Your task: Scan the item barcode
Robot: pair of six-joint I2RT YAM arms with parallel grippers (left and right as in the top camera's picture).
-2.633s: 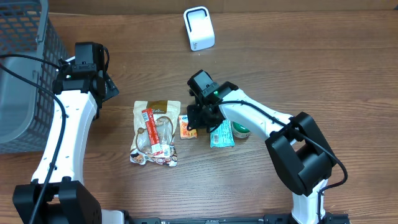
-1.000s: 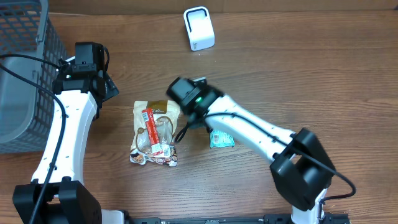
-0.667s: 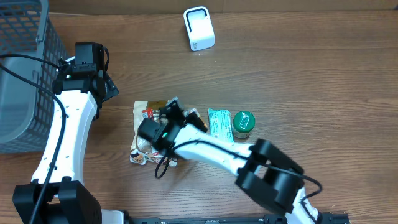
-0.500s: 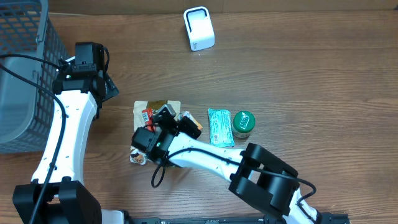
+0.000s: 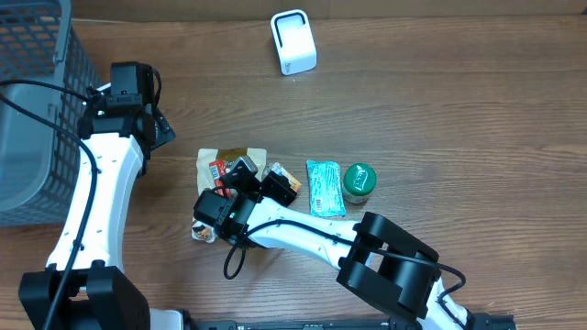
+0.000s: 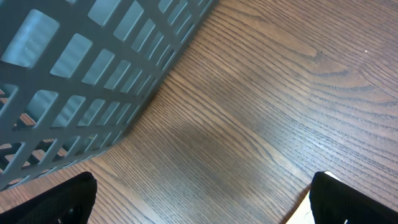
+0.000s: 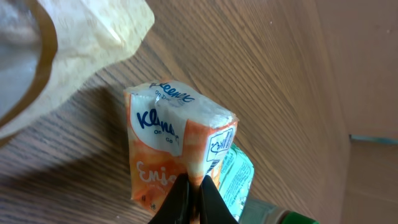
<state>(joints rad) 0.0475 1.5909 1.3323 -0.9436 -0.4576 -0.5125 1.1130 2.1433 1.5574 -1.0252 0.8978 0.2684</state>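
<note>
Right claw [image 7: 191,198]: fingers pressed together at the near edge of the tissue pack [image 7: 168,155], seemingly pinching its wrapper.
Tissue pack: an orange and white Kleenex packet near the middle of the table [image 5: 459,137]. It sits at 12 o'clock from the claw tips and touches them. No barcode shows on the faces in view, and it is unclear whether the pack is lifted or resting.
Step in hand: judged to be the grasp, with the scan not yet made.
Next move: likely opening the claw to grip the pack afresh, before a carry to the white scanner [image 5: 293,41], at 12 o'clock from the pack and well apart, turning the barcode side towards it.
Neighbours: snack bag [image 7: 74,50] at 9 o'clock, just beside; teal packet [image 5: 325,187] at 3 o'clock, near; green can [image 5: 359,181] beyond that.
Left claw [image 6: 205,202]: fingers wide apart and empty, beside the grey basket [image 5: 37,92] at 10 o'clock.
</note>
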